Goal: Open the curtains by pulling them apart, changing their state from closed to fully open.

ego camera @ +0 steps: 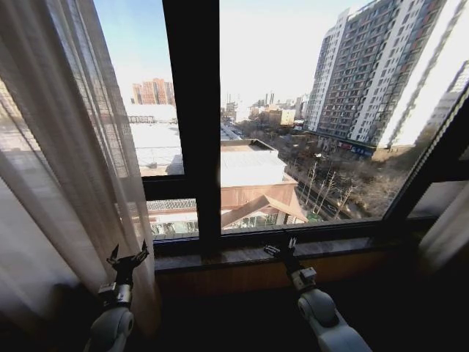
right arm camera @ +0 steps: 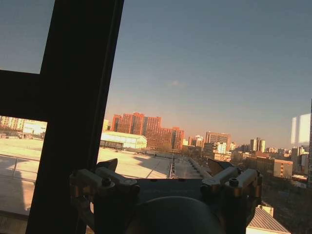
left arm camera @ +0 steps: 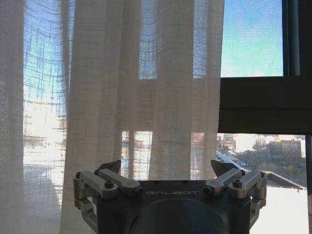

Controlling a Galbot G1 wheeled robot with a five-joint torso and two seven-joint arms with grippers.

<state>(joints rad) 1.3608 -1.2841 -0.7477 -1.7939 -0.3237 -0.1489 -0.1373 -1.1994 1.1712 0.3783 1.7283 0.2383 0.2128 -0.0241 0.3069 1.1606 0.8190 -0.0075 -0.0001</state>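
The large dark-framed window [ego camera: 192,125] stood mostly uncovered before me, its glass showing city buildings. The sheer cream-white pleated curtains [ego camera: 62,154] hung gathered at the window's left side, and a smaller gathered panel [ego camera: 448,233] hung at the far right edge. A brown stone sill [ego camera: 242,257] ran below the frame. My left gripper [ego camera: 129,260] was positioned just beside the left curtain, fingers spread and holding nothing. My right gripper [ego camera: 279,248] was raised near the sill by the central mullion, fingers likewise spread.

Dark window frame [ego camera: 192,110]; stone sill [ego camera: 242,255]; tall tower block [ego camera: 374,66] outside.
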